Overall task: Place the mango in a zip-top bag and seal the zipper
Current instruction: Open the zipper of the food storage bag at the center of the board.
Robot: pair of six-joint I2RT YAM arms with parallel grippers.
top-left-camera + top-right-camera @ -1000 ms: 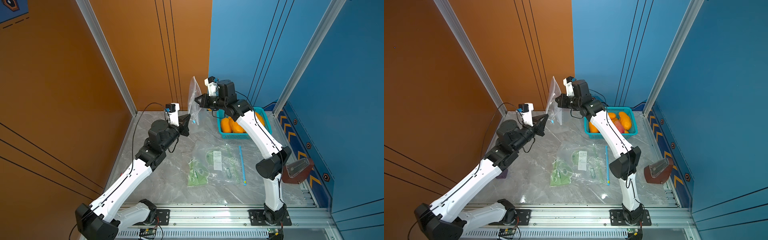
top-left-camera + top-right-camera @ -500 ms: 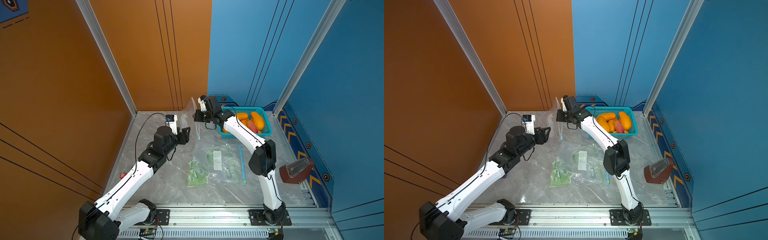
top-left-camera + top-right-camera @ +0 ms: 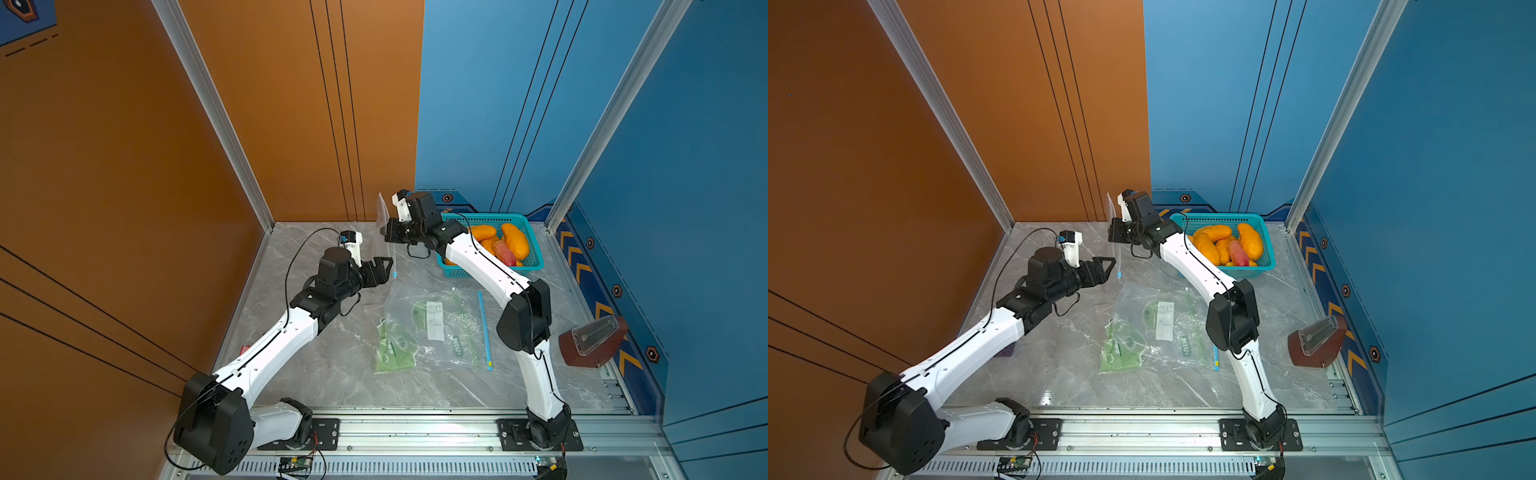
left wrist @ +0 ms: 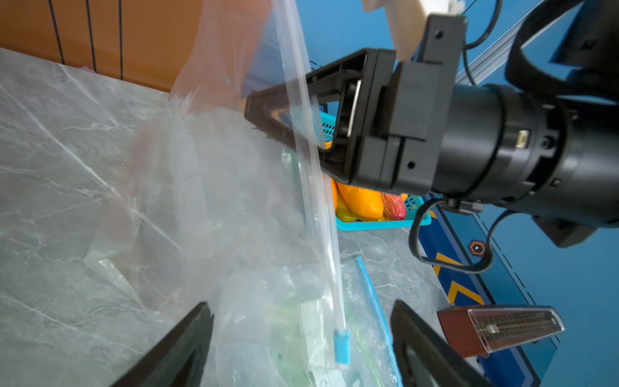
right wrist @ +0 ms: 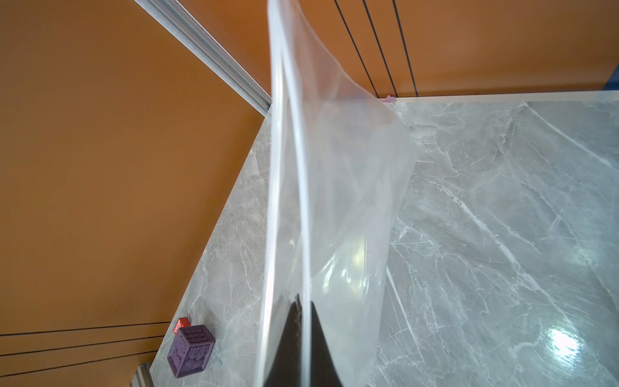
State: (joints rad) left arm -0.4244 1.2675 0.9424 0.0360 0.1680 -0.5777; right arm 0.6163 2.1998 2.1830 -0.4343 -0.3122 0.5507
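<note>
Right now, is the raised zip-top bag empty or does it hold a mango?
Empty. The clear zip-top bag, pinched by the right end effector, hangs see-through with nothing inside; the mangoes lie in the basket.

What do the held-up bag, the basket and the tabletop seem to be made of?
The bag: thin clear plastic film, glossy; it creases, catches glare and is see-through.
The basket: teal moulded plastic, it seems, with mesh walls.
The tabletop: polished grey with white veins and glare; marble or a printed imitation, hard to tell.
</note>
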